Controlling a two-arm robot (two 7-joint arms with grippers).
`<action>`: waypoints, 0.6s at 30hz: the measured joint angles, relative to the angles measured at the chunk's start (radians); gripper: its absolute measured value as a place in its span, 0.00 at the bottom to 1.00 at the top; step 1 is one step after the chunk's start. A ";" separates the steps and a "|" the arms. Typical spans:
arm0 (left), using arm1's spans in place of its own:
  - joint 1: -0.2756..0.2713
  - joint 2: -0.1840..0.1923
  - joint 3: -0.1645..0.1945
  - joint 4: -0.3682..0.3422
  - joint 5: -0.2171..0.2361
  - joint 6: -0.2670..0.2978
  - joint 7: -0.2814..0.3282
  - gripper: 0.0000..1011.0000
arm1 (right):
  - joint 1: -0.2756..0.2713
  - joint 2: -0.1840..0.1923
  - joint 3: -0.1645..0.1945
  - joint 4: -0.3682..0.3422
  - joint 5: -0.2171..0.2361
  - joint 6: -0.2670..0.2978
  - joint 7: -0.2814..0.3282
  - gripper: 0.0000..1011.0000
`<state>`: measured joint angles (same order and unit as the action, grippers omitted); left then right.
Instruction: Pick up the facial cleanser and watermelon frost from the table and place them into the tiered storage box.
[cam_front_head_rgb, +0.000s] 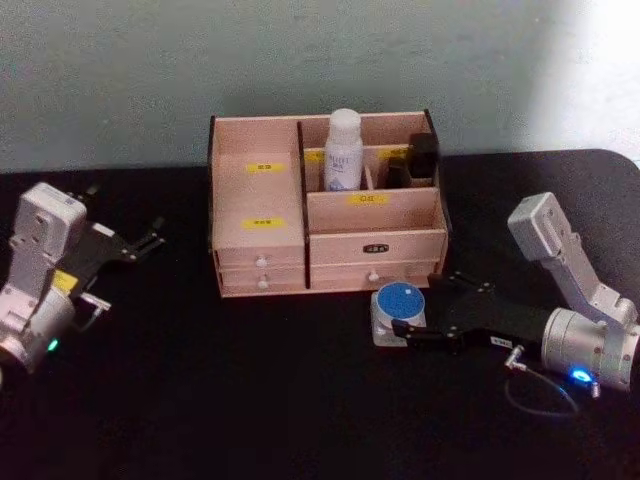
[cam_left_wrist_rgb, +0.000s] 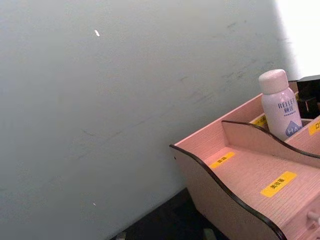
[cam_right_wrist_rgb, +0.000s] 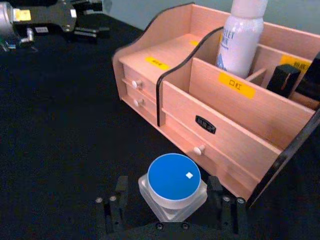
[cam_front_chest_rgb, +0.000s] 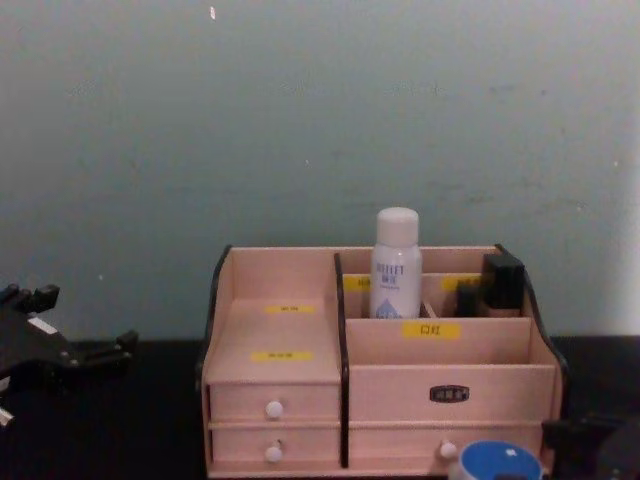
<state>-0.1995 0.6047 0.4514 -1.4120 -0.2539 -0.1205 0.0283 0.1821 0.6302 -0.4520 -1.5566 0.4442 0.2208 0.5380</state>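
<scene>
One of the two items was left to move, by the look of it. Nearest, just in front of the bottom right drawer of the tiered storage box (cam_front_head_rgb: 335, 250), the blue-lidded jar (cam_front_head_rgb: 397, 305) sat on the black surface (cam_front_head_rgb: 250, 390); it was most likely the watermelon frost. The right pincer (cam_right_wrist_rgb: 169, 186) lay low around it, fingers wide, one on each side. I could not tell whether either touched the jar, and the jar was not lifted.

Off to the left of the box, well apart from it, the left pincer (cam_front_head_rgb: 152, 238) hung idle, fingers wide apart with nothing between them.

Farther back, inside the box, a white bottle (cam_front_head_rgb: 343, 150), presumably the facial cleanser, stood upright in a rear compartment. Dark cosmetic items (cam_front_head_rgb: 422, 158) stood in the compartment to its right. So roughly half seemed done: the jar needed gripping, lifting and setting into a free compartment.
</scene>
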 joint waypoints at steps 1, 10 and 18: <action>0.000 0.000 0.000 0.000 0.000 0.000 0.000 0.99 | 0.001 0.000 -0.002 0.003 -0.003 0.002 -0.002 0.99; 0.000 0.000 0.000 0.000 0.000 0.000 0.000 0.99 | 0.010 -0.006 -0.011 0.024 -0.009 0.005 -0.006 0.99; 0.000 0.000 0.000 0.000 0.000 0.000 0.000 0.99 | 0.026 -0.022 -0.022 0.049 -0.015 0.007 -0.005 0.99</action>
<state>-0.1995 0.6047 0.4514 -1.4120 -0.2539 -0.1205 0.0283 0.2081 0.6081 -0.4739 -1.5074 0.4297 0.2278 0.5326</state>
